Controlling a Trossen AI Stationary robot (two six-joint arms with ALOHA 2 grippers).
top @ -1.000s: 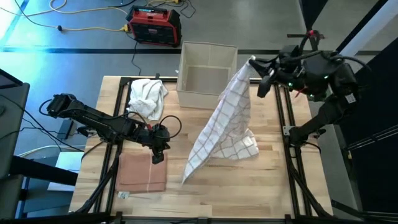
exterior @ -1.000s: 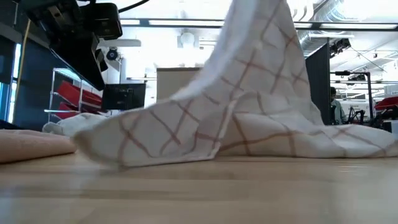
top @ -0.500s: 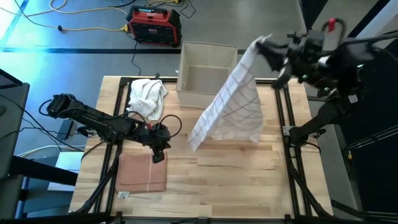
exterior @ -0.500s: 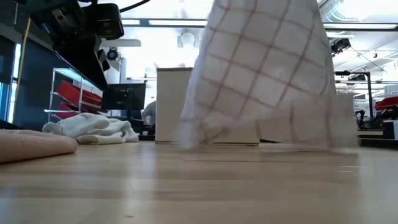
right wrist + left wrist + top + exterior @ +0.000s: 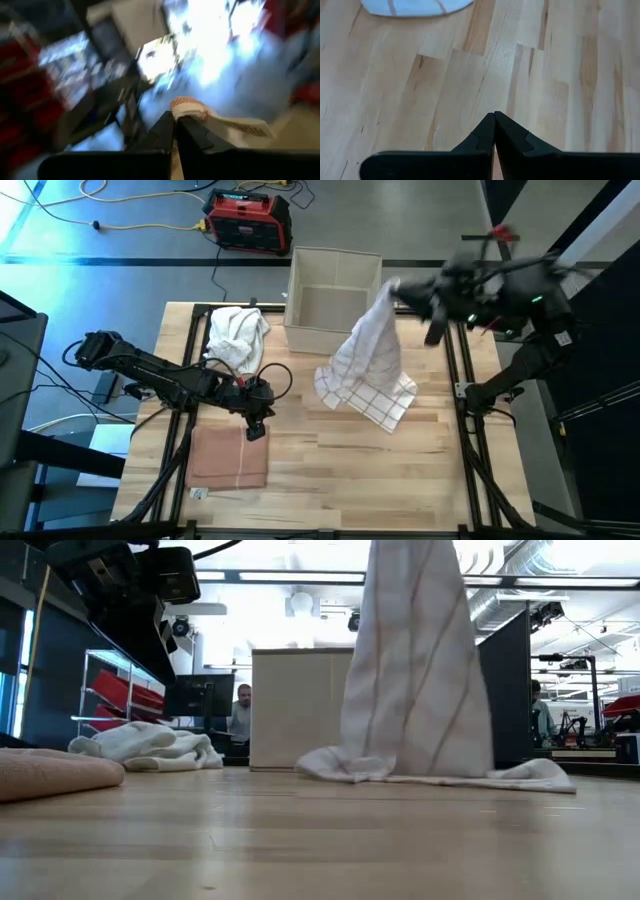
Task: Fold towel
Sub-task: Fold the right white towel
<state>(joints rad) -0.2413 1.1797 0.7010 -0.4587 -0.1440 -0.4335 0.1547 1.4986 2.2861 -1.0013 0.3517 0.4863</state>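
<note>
The white towel with thin red checks (image 5: 368,355) hangs in a narrow column (image 5: 415,660) from my right gripper (image 5: 392,286), which is raised near the table's far right, beside the bin. The towel's lower end lies bunched on the wood (image 5: 430,772). In the right wrist view that gripper (image 5: 174,124) is shut on a bit of the towel. My left gripper (image 5: 256,423) is shut and touches nothing; it waits low over the table's left half, by the folded pinkish towel (image 5: 228,457). Its fingers (image 5: 494,127) show over bare wood. My right gripper pinches a small bunched corner of the towel (image 5: 186,108) between its two fingers. The towel hangs slack below the gripper, its upper part lifted, and its lower end (image 5: 375,395) rests crumpled on the table.
A white open bin (image 5: 332,288) stands at the far edge, right beside the hanging towel. A crumpled white cloth (image 5: 237,332) lies far left. The folded pinkish towel (image 5: 50,775) lies near left. A person (image 5: 240,715) shows in the room behind. Bare wood spreads along the near side.
My right gripper swung up and toward the far right, dragging the towel's spread lower end off the table's near middle, then came back down and left. The towel now hangs narrow, its lower end bunched on the table below the gripper instead of stretched toward the near edge.
</note>
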